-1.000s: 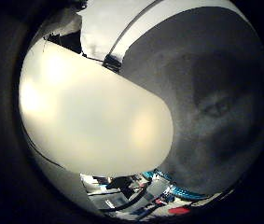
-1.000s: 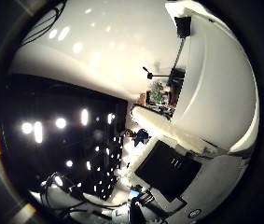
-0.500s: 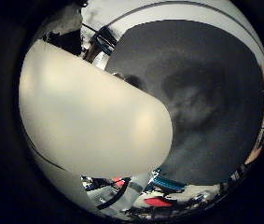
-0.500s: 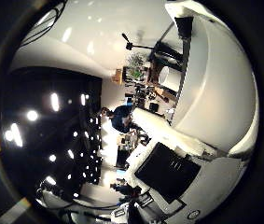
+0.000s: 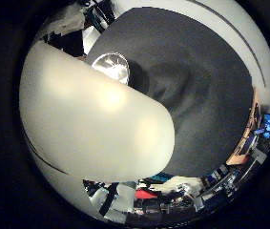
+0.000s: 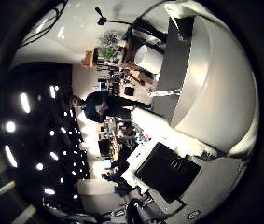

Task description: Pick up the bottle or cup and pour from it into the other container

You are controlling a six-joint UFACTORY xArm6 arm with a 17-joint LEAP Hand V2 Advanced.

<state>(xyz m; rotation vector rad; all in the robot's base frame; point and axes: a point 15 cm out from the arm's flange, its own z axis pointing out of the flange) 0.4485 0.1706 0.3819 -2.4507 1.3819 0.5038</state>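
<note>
Fingers [image 6: 169,172] of the hand [image 6: 206,121] show in the thumb-side view as white and black parts curling round a pale, smooth, rounded body, but the hand is open and holds no cup. The hand's own pale finger fills much of the little-finger-side view, its long axis running across the picture and its rounded end pointing out over the dark mat [image 5: 206,86]. Past its upper long edge, partly hidden behind the finger, sits a shiny metal container [image 5: 113,67] on the mat, its open mouth facing up toward the palm. So the receiver lies just beside the finger's upper edge, below and apart from it. My read: the cup is not yet held, and the pour turns on bringing its mouth over that shiny opening. Contents are hidden.
</note>
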